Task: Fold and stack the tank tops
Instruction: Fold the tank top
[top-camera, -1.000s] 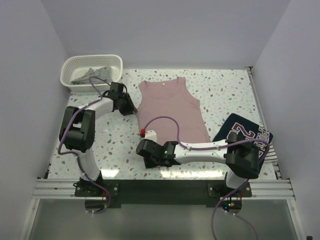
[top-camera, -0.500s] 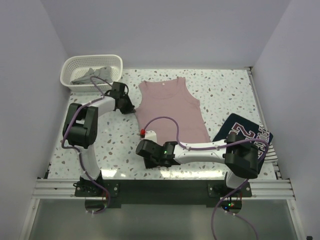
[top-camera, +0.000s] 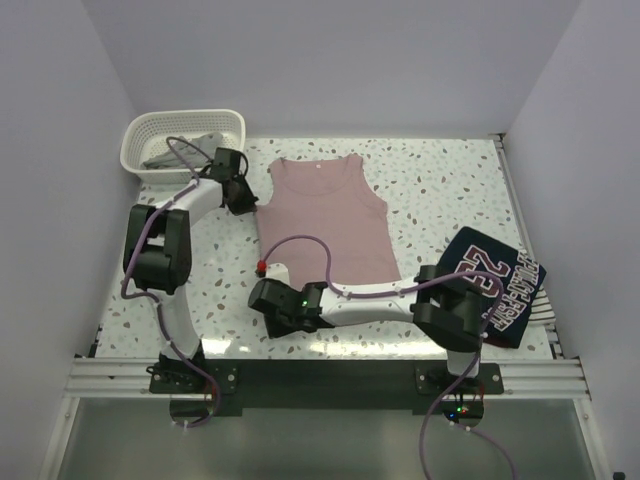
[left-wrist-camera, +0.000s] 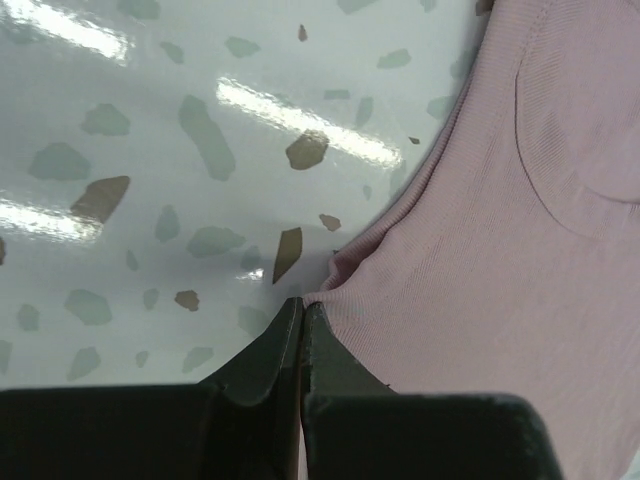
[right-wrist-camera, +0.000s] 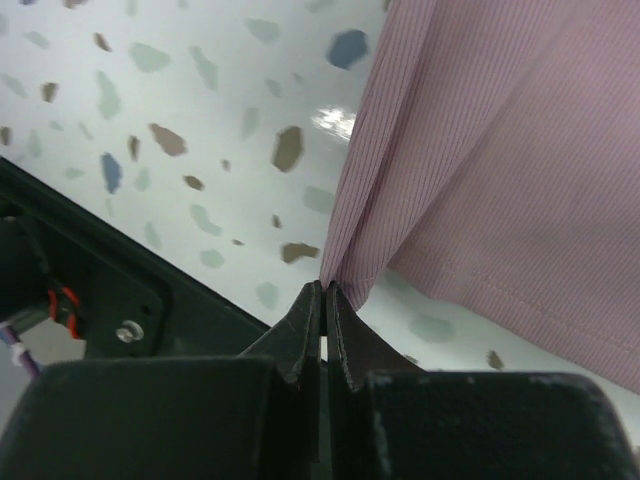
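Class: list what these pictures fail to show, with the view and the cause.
- Top view: grey cloth in the white plastic lattice basket, partly covered by the left arm; shape unclear.
- Top view: navy lettered tank top, partly covered by the right arm; lettering incomplete.
- Wrist views: dusty pink ribbed tank top, cut off by frame edges; cloth pinched inside the left claw and right claw hidden by their fingers.

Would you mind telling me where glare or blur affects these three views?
Left wrist: bright glare streaks on the glossy table, while the pink tank top shows its ribbing sharply. Right wrist: one small glare patch beside the cloth's edge, the ribbing likewise crisp. Top external: soft shadows, bright glare patches along the table's front edge.
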